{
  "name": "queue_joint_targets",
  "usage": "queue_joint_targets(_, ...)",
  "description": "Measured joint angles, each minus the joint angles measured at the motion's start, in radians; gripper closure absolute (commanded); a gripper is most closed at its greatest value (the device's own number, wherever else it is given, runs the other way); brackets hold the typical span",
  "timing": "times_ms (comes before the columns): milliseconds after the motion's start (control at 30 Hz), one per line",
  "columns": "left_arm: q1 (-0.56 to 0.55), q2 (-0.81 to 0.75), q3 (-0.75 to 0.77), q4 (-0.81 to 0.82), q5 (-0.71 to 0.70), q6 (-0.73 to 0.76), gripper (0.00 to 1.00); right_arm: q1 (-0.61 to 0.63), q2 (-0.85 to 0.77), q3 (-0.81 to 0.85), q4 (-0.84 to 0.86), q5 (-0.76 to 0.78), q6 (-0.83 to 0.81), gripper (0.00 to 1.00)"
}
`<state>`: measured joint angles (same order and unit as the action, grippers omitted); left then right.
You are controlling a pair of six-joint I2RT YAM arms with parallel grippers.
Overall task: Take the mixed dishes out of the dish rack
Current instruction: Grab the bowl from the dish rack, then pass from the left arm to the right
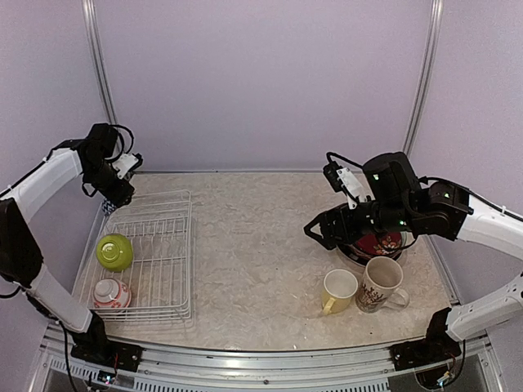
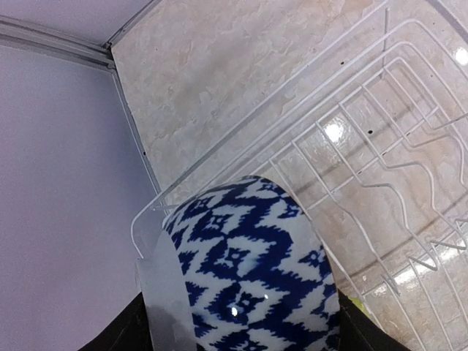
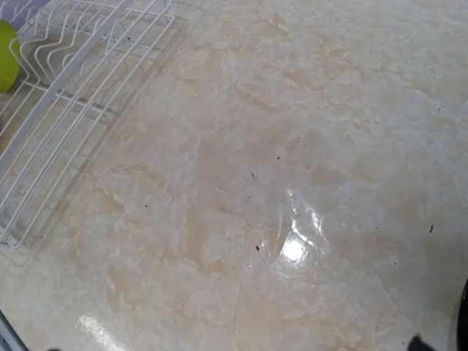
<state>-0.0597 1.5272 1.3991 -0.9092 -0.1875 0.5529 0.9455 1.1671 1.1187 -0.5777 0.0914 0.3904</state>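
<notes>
In the left wrist view a blue-and-white patterned bowl (image 2: 248, 278) fills the space between my left gripper's black fingers, which are shut on it. My left gripper (image 1: 114, 196) hangs over the far left corner of the white wire dish rack (image 1: 189, 245). Inside the rack sit a lime-green bowl (image 1: 114, 251) and a red-white patterned bowl (image 1: 110, 292). My right gripper (image 1: 320, 231) stands open over bare table, just left of the dark red floral plate (image 1: 377, 245). A yellow mug (image 1: 338, 290) and a cream patterned mug (image 1: 381, 284) stand on the table in front of that plate.
The marbled tabletop (image 1: 261, 245) lies between the rack and the right-hand dishes. Purple walls close the back and sides. In the right wrist view the rack (image 3: 73, 95) lies at the top left, with a sliver of the green bowl (image 3: 6, 44).
</notes>
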Motion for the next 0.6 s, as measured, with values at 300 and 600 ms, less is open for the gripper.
queue_joint_targets(300,-0.039,-0.118,0.089,-0.023,0.127,-0.119,0.5,-0.001,0.014,0.008,0.012,0.01,0.001,0.0)
queue_joint_targets(600,-0.085,-0.264,0.089,0.096,0.5,-0.405,0.49,-0.011,0.105,0.068,0.075,0.018,0.0,0.0)
